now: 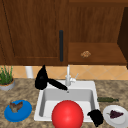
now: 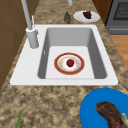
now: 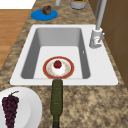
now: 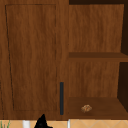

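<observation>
Metal faucet [image 1: 68, 78] at the sink's [image 1: 92, 85] back rim looks rigid, smooth and likely slippery, best taken by its small side lever; the left hand [image 1: 41, 80] hovers beside it, fingers outstretched and empty, while the right hand [image 1: 96, 117], its grip impossible to tell, hangs by the front right corner.

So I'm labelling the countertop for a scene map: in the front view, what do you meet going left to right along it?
Potted plant → blue plate with a brown piece of food → left hand → faucet → right hand → white plate with grapes.
</observation>
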`<state>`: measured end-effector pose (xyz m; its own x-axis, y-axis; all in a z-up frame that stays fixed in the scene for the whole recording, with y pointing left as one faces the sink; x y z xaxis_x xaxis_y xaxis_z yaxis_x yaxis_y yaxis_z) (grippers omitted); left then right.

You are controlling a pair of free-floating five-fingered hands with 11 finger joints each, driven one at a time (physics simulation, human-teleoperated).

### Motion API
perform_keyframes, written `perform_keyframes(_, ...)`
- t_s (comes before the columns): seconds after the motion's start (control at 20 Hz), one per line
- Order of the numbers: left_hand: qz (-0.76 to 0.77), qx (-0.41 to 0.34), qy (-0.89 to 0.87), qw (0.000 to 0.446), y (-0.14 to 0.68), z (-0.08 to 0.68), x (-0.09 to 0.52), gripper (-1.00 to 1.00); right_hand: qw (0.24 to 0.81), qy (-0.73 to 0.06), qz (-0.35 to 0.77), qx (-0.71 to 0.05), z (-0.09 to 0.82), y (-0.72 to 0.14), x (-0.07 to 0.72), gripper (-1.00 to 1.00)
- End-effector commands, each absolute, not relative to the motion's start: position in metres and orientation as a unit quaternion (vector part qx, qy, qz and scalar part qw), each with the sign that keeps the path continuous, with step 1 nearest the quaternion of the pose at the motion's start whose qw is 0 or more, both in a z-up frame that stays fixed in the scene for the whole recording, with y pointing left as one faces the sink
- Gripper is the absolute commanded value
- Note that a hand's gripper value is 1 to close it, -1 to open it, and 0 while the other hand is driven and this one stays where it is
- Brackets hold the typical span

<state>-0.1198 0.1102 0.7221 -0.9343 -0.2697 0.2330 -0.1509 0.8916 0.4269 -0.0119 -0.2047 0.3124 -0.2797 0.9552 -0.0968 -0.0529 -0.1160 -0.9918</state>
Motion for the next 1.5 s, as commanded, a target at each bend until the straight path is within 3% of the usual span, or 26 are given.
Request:
perform_keyframes(0.0,-0.156,0.152,-0.965,0.150,0.110,0.736,-0.125,-1.00,0.415,-0.520,0.608,-0.434,0.312,-0.205,-0.012,0.00)
perform_keyframes(1.45,-0.151,0.203,-0.959,0.127,0.061,0.814,-0.126,-1.00,0.415,-0.520,0.608,-0.434,0.312,-0.205,-0.012,0.00)
